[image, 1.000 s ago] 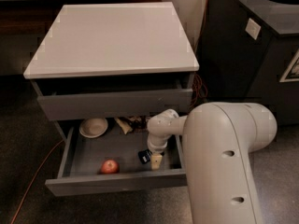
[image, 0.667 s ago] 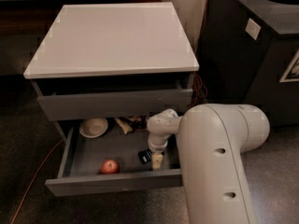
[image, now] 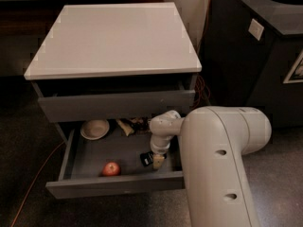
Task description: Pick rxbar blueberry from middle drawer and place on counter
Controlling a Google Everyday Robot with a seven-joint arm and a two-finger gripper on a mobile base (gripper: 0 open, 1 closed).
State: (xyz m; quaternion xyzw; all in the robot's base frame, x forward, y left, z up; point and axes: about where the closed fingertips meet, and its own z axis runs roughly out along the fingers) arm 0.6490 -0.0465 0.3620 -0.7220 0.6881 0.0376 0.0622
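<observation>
Bent arm (image: 222,141), gripper (image: 157,161) low beneath its downturned wrist (image: 163,126)

Nothing legible is found on the white square sticker (image: 256,29) of the black bin (image: 232,60); the gripper (image: 157,161) is seen inside the open grey middle drawer (image: 113,186).

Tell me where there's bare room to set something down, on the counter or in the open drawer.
The whole counter shows bare. In the middle drawer, bare floor lies between the bowl, the apple and the gripper. Crowded at the back by the snack bags and on the right where the gripper sits at the rxbar blueberry.
</observation>
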